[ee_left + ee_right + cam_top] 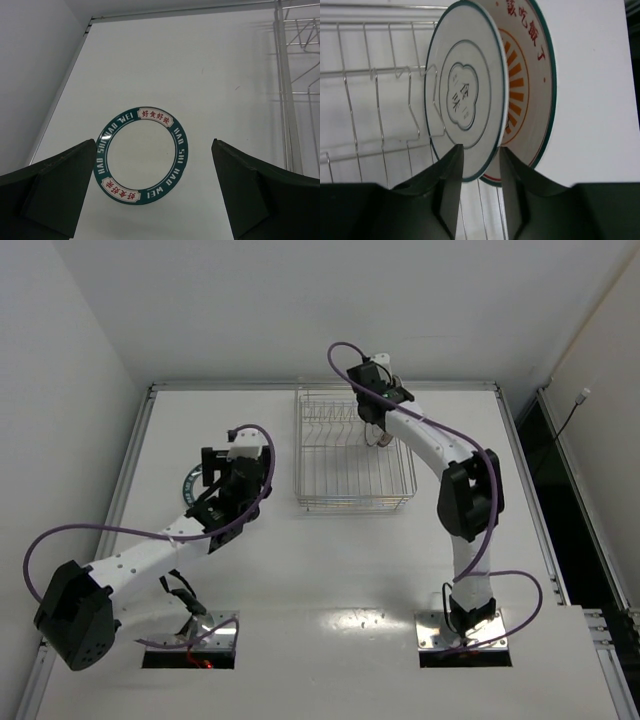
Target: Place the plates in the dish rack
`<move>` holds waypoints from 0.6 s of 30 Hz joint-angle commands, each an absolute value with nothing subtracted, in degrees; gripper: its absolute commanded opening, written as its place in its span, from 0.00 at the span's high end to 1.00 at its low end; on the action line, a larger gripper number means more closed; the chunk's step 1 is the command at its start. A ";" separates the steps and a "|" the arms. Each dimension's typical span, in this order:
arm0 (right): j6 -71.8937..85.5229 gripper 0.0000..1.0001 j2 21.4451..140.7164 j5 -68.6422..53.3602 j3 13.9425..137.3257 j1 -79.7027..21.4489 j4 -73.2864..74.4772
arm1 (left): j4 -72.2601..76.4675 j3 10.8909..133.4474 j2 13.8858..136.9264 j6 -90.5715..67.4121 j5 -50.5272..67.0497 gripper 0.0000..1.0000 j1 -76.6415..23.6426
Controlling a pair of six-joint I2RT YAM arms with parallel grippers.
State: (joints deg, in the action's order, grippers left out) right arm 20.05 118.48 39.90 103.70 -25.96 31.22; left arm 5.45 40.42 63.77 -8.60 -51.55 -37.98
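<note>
The dark green-rimmed plate (141, 155) lies flat on the table, partly hidden under my left arm in the top view (192, 480). My left gripper (154, 141) hangs above it, jaws wide open and empty; it also shows in the top view (207, 487). My right gripper (378, 435) is over the far right of the silver wire dish rack (301, 455). In the right wrist view the right gripper (480, 148) is slightly open at the lower rim of the upright pale grey plate (462, 95). The white plate with orange pattern (525, 90) stands upright just behind it.
The rack's upright prongs (375, 75) stand in a row left of the two plates. The rack's side frame (280, 75) is to the right of the left gripper. A raised rail (135, 450) borders the table on the left.
</note>
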 commanded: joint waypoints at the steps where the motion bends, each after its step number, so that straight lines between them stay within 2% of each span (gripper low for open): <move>1: 21.45 0.66 112.51 35.77 105.74 -25.84 33.83 | 6.50 42.89 65.56 -10.98 -55.11 0.01 -38.50; 2: 20.75 0.55 109.11 35.16 103.99 -26.54 33.84 | 5.29 42.89 66.61 -12.99 -55.11 0.01 -38.50; 6: 17.23 0.36 97.58 28.32 96.17 -28.73 32.17 | -1.92 45.78 69.60 -21.79 -52.48 0.01 -32.72; 12: 22.05 0.32 82.38 10.65 79.57 -31.46 29.63 | -7.29 52.54 76.45 -25.14 -44.06 0.01 -24.19; 13: 24.24 0.32 78.00 6.11 73.10 -33.03 26.57 | -8.43 53.60 79.08 -25.14 -40.12 0.02 -23.30; 14: 25.48 0.32 75.96 4.15 66.86 -33.92 24.98 | -9.22 55.79 80.41 -25.14 -39.12 0.03 -22.77; 15: 26.62 0.32 74.11 2.39 66.80 -34.88 23.39 | -10.27 57.03 81.81 -25.66 -38.59 0.03 -22.24; 18: 28.74 0.32 68.83 -0.52 56.71 -39.80 20.30 | -11.68 59.67 87.09 -24.35 -35.43 0.05 -22.24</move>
State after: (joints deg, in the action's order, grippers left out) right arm 24.60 69.84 7.84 62.87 -36.71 24.36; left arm -8.95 56.66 83.83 -23.44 -41.30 -22.37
